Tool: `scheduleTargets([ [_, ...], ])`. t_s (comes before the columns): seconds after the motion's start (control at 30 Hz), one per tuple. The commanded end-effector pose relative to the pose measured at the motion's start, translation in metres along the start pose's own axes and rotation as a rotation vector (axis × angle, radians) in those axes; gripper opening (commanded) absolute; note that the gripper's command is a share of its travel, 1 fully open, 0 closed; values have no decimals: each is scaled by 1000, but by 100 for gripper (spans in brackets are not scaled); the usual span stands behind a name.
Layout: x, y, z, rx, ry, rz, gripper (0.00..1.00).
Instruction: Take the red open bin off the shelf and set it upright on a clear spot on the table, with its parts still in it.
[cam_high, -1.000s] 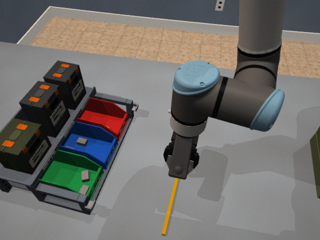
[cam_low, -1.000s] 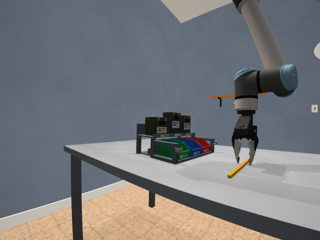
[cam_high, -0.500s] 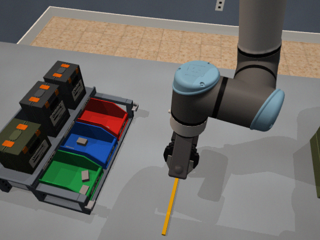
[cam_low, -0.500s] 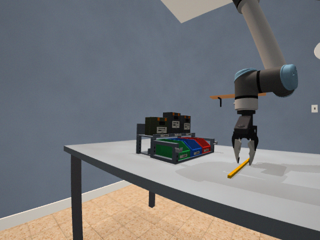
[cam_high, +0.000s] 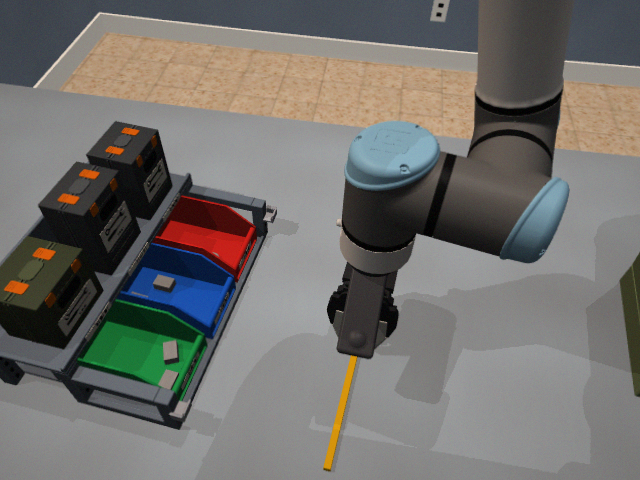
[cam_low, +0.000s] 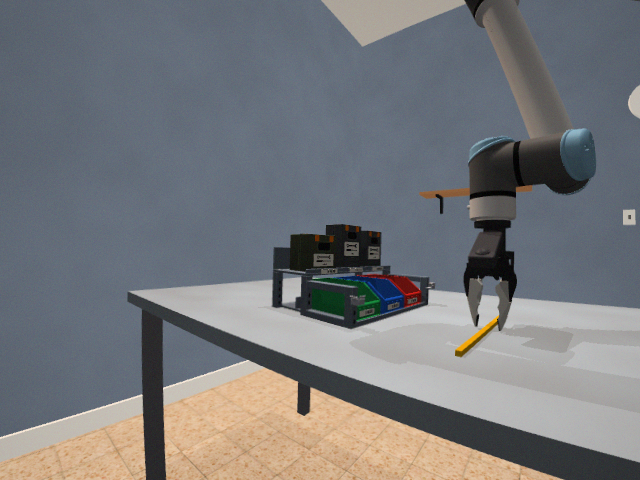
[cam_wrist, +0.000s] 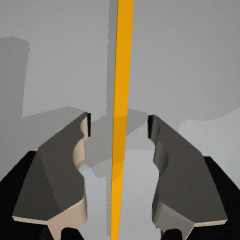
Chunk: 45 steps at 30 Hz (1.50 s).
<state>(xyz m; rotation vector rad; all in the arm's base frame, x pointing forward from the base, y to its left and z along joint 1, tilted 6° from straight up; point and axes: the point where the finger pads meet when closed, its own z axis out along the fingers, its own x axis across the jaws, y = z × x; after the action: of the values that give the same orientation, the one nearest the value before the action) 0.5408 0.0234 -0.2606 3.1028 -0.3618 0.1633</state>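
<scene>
The red open bin (cam_high: 206, 235) sits upright in the far slot of the dark shelf rack (cam_high: 129, 294) at the table's left; it also shows in the exterior view (cam_low: 405, 290). Its near wall hides part of its inside. My gripper (cam_low: 487, 321) points straight down over the middle of the table, well to the right of the rack. It is open, its fingers apart on either side of a thin yellow bar (cam_wrist: 121, 90) without touching it. The bar (cam_high: 341, 413) lies flat on the table.
A blue bin (cam_high: 178, 289) and a green bin (cam_high: 139, 343) with small grey blocks sit beside the red one. Three dark toolboxes (cam_high: 87, 206) stand on the rack's back row. An olive object (cam_high: 631, 320) shows at the right edge.
</scene>
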Motion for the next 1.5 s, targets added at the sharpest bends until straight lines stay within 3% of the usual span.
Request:
scheduleTargets([
  [0.0, 0, 0, 0, 0, 1, 0, 26],
  [0.73, 0, 0, 0, 0, 1, 0, 26],
  [0.9, 0, 0, -50, 0, 1, 0, 26],
  [1.3, 0, 0, -50, 0, 1, 0, 26],
  [1.47, 0, 0, -104, 0, 1, 0, 26],
])
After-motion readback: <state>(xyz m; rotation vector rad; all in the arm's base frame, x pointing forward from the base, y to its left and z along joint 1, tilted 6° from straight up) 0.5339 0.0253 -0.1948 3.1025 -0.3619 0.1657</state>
